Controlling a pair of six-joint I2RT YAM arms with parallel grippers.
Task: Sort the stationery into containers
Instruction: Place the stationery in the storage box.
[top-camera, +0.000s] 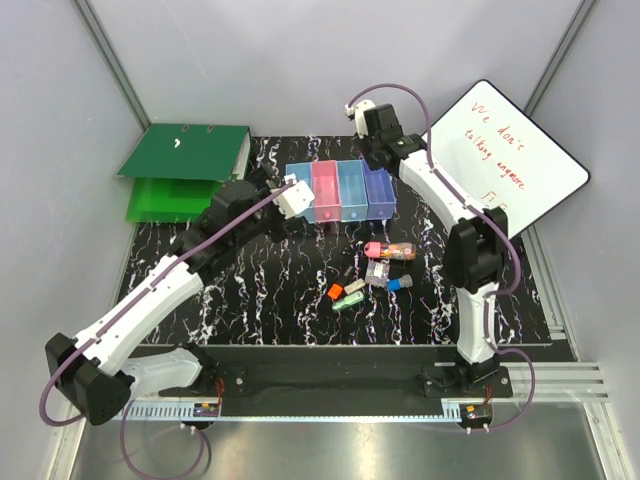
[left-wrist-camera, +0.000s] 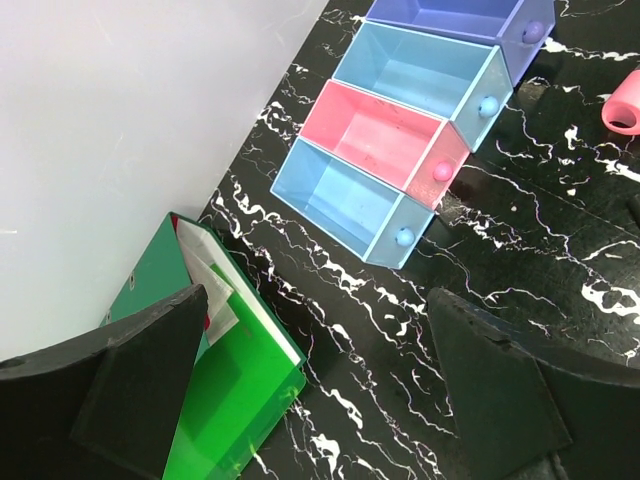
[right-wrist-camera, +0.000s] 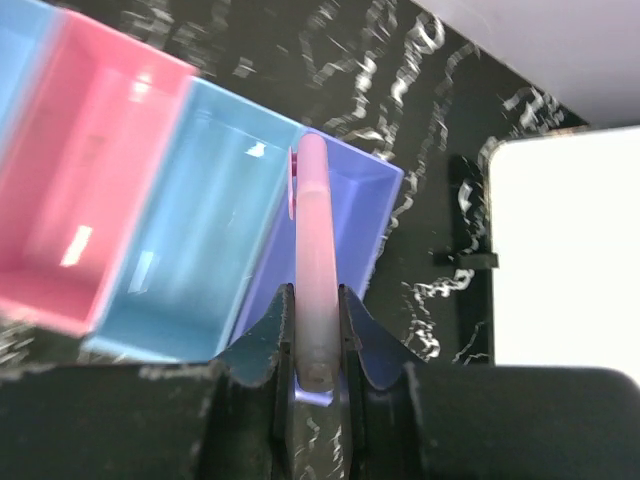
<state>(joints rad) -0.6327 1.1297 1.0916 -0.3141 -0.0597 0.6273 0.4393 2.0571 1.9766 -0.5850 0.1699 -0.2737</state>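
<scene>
a slim pale-pink tube (right-wrist-camera: 313, 240), perhaps translucent, is clamped by the right gripper (right-wrist-camera: 316, 312); the left gripper (left-wrist-camera: 318, 345) is spread wide, empty.

The right pincer (right-wrist-camera: 315, 312) grips a pink pen (right-wrist-camera: 313, 230) over the purple bin (right-wrist-camera: 362, 215).
</scene>
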